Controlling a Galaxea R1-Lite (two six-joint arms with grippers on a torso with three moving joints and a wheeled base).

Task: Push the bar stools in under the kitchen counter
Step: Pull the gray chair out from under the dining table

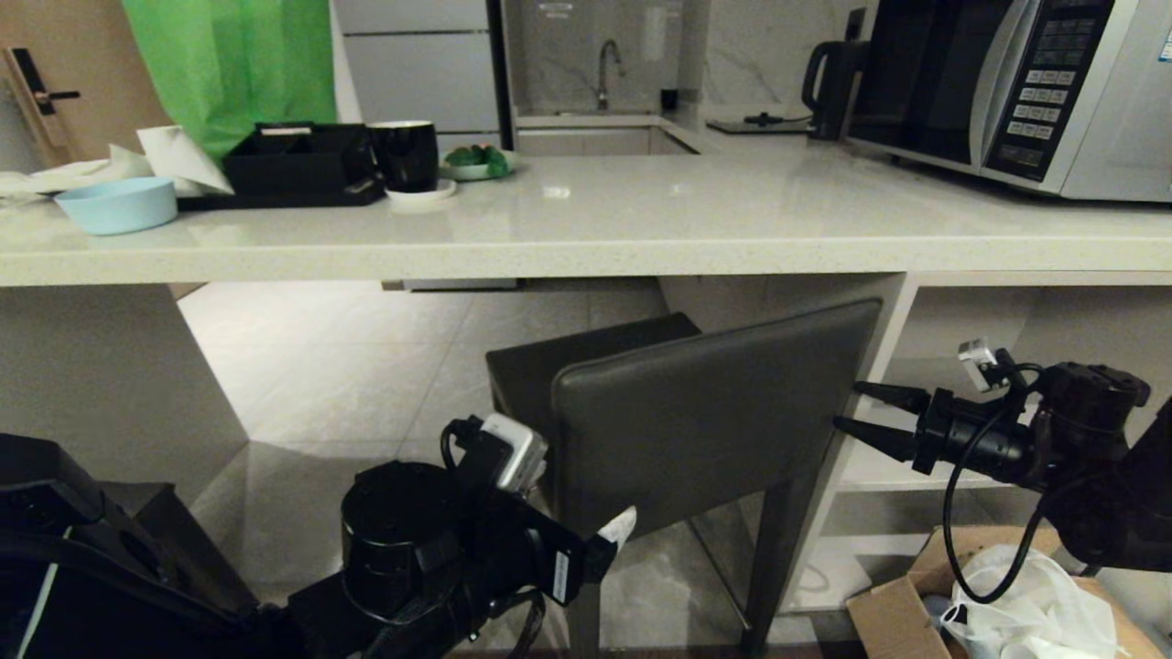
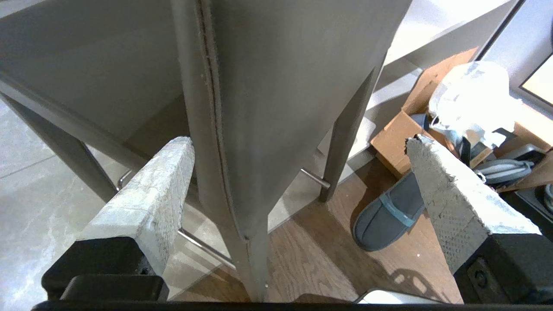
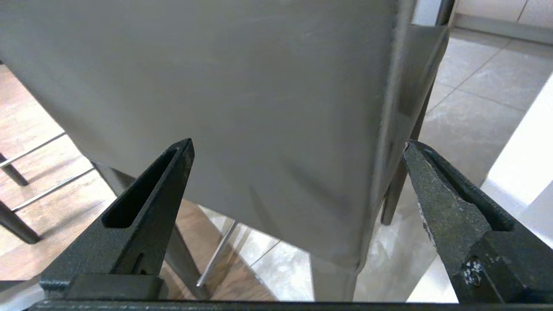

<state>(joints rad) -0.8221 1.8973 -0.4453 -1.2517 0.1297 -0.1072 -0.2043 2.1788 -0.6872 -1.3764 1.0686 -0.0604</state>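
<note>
- Left claw (image 1: 615,531) low and nearest, at the near left corner of the stool (image 1: 696,412); fingers spread wide, nothing clamped.
- In the left wrist view, one pale padded finger (image 2: 151,194) in front of the backrest's edge, on the seat side, the other (image 2: 449,203) well out on the rear side; the backrest edge between them. Contact with the first pad cannot be told.
- Right claw (image 1: 865,414) a little farther, level, at the right edge of the same backrest; black pointed fingers also wide apart, nothing gripped.
- In the right wrist view, one black finger (image 3: 147,207) before the rear face of the backrest, the other (image 3: 449,203) just past its side edge. Fingertips very near the grey cover; touching or not, cannot tell.
- Stool upright, seat partly under the counter (image 1: 586,247), backrest out on the near side, top edge just below the slab.
- Thin metal footrest bar (image 2: 315,178) between the dark legs.
- Beside the stool's right legs, on the wooden floor: grey slipper (image 2: 389,214) and cardboard box (image 1: 902,609) with a white plastic bag (image 1: 1035,595).
- Part of a second stool's legs (image 3: 13,216) at the edge of the right wrist view.
- On the counter, farther: blue bowl (image 1: 117,203), black tray (image 1: 298,160), black mug (image 1: 405,154), microwave (image 1: 1016,87), kettle (image 1: 831,78).
- Farthest: sink with tap (image 1: 606,73).
</note>
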